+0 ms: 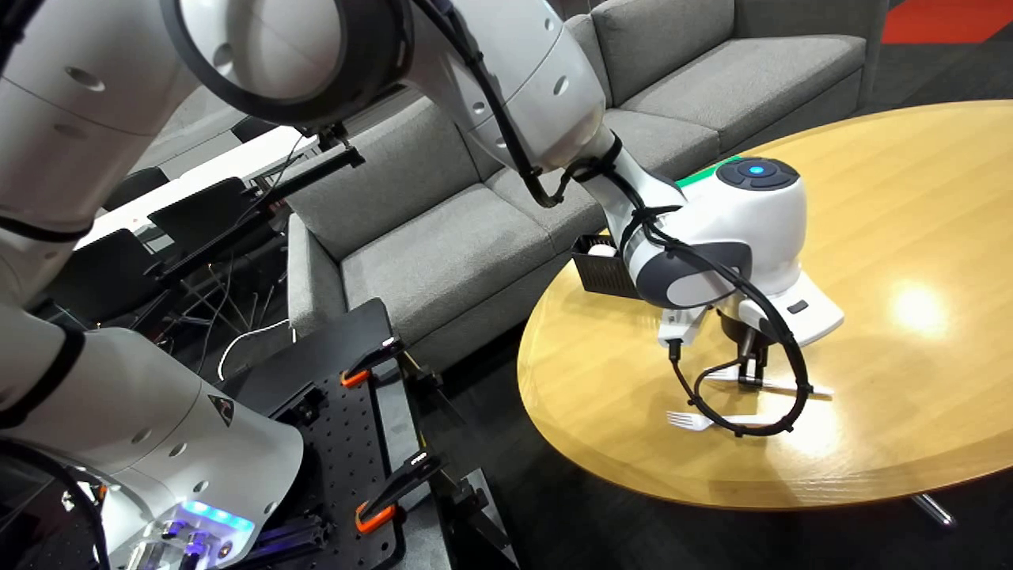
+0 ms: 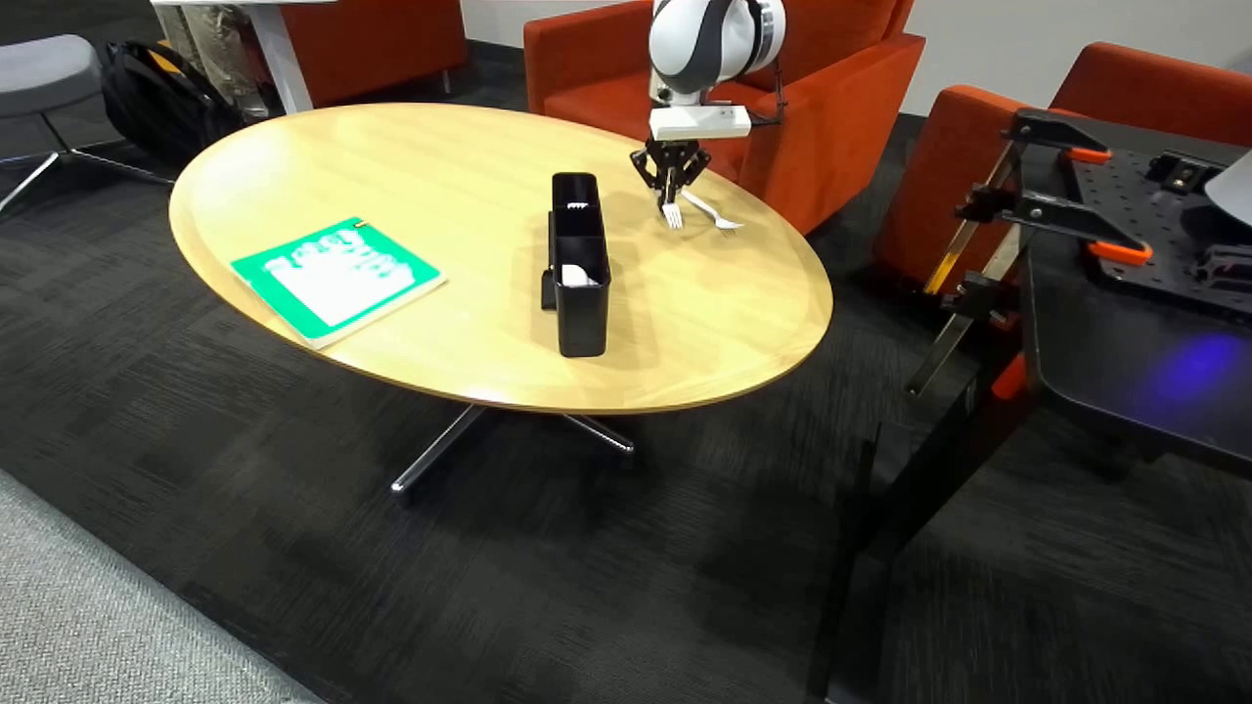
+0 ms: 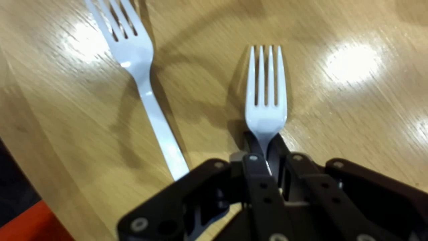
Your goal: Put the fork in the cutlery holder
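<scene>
My gripper (image 3: 264, 147) is shut on the neck of a white fork (image 3: 266, 117); the fork's tines point away from the jaws. The gripper shows in both exterior views (image 1: 750, 378) (image 2: 670, 198), low over the round table, with the fork's tines (image 2: 672, 216) below it. I cannot tell whether the fork touches the table. The black cutlery holder (image 2: 584, 323) stands on the table apart from the gripper. Its open compartments hold white items. In an exterior view the holder (image 1: 605, 275) is partly hidden behind the arm.
A second white fork (image 3: 157, 117) lies on the table beside the held one; it also shows in both exterior views (image 1: 692, 420) (image 2: 726, 223). A flat green-and-white packet (image 2: 293, 303) lies past the holder. The oval wooden table (image 2: 469, 376) has a curved edge.
</scene>
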`<action>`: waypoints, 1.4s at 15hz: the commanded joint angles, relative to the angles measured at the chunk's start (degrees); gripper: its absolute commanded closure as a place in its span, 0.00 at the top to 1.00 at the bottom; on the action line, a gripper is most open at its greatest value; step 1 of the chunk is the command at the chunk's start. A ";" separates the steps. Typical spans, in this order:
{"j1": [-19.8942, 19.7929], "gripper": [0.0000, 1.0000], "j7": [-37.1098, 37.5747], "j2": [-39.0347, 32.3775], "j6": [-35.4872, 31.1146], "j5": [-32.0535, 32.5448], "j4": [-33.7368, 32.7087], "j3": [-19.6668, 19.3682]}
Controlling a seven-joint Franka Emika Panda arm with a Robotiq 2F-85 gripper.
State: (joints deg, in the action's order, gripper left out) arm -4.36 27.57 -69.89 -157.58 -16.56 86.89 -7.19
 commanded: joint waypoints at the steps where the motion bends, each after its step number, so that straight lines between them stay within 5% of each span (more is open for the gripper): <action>1: 0.45 0.03 -0.75 10.12 0.32 -1.49 9.72 0.61; 5: -2.68 0.03 -4.03 21.68 6.26 -3.10 17.83 3.91; 12: -11.80 0.03 -16.45 37.05 30.08 -14.82 21.62 11.98; 17: -11.72 0.03 -18.12 37.60 47.86 -25.77 17.14 10.49; 21: -10.84 0.03 -17.71 32.63 55.85 -34.81 13.02 9.47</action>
State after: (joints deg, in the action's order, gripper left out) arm -15.79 10.19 -33.39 -107.06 -45.73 103.65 3.36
